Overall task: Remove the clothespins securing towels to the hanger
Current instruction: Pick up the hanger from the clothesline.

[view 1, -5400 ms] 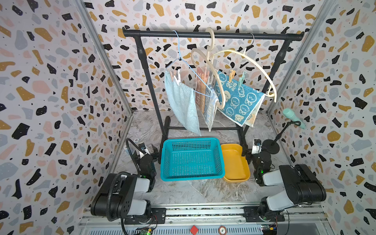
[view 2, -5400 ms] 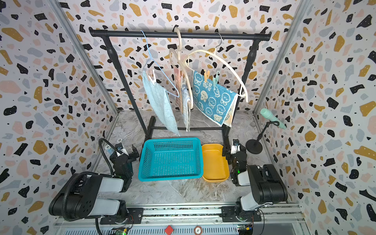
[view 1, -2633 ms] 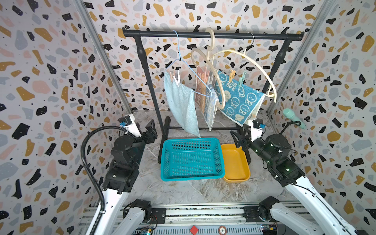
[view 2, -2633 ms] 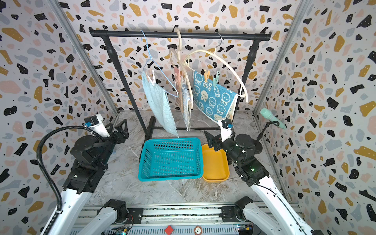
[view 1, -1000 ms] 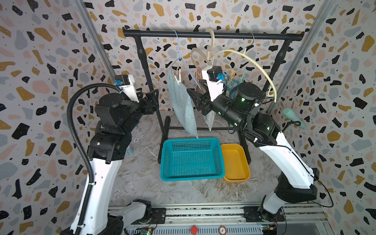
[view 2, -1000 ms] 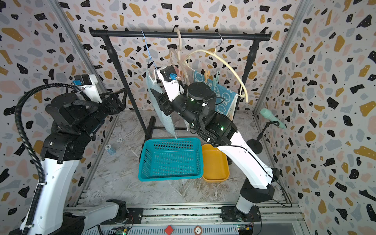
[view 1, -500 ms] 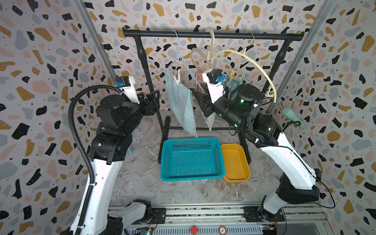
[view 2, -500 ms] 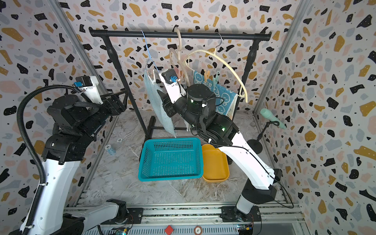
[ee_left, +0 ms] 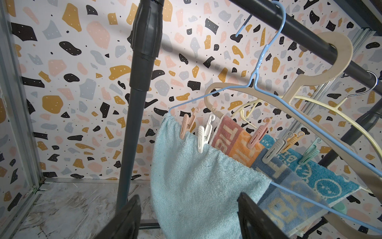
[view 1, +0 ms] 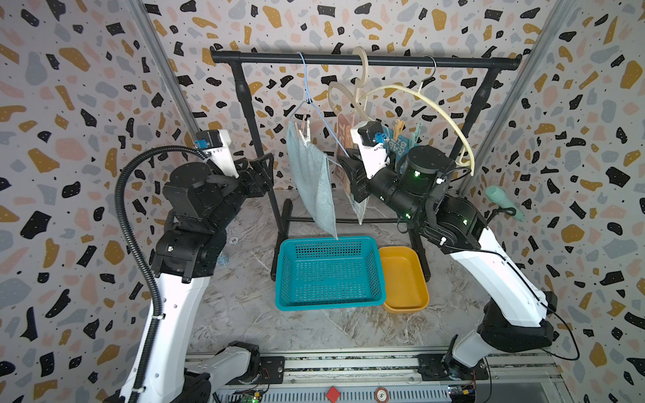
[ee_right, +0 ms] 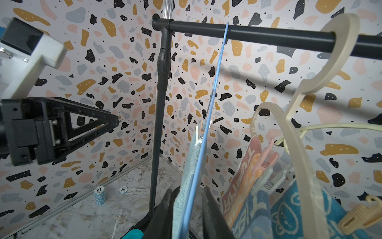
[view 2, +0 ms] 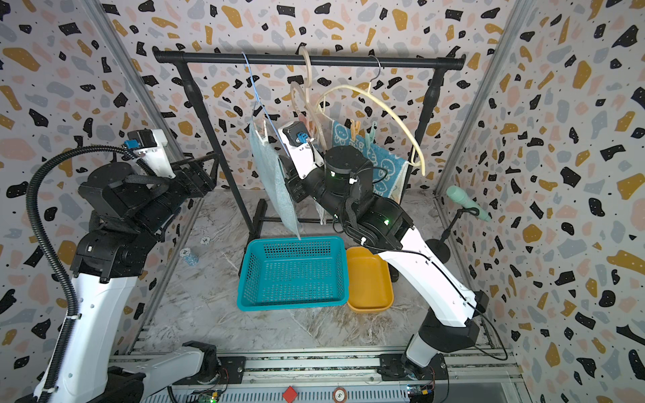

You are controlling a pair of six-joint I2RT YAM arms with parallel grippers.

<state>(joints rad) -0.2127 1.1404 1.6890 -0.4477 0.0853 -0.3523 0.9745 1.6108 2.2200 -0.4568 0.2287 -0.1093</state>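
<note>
right tool (ee_right: 188,189) straddles blue hanger (ee_right: 216,78) and towel (ee_left: 196,175), grip unclear; left tool (ee_left: 188,197) open. Swinging hanger = missed clothespins (ee_left: 203,134).

Light is coming in bright and even from overhead, so everything's looking pretty flat, with hardly any glare. The rail (ee_right: 268,35) is throwing a wide, soft shadow band across the back wall (ee_right: 258,76) in both wrist views. Both top views are stretching out toward the corners, typical wide-angle stuff. Up close the focus is falling apart. The left gripper (ee_left: 189,197) is showing up as two dark blurs, same for the right gripper (ee_right: 188,191). The blue wire hanger (ee_right: 198,165) and yellow clothespin (ee_right: 359,215) are going soft too.
</note>
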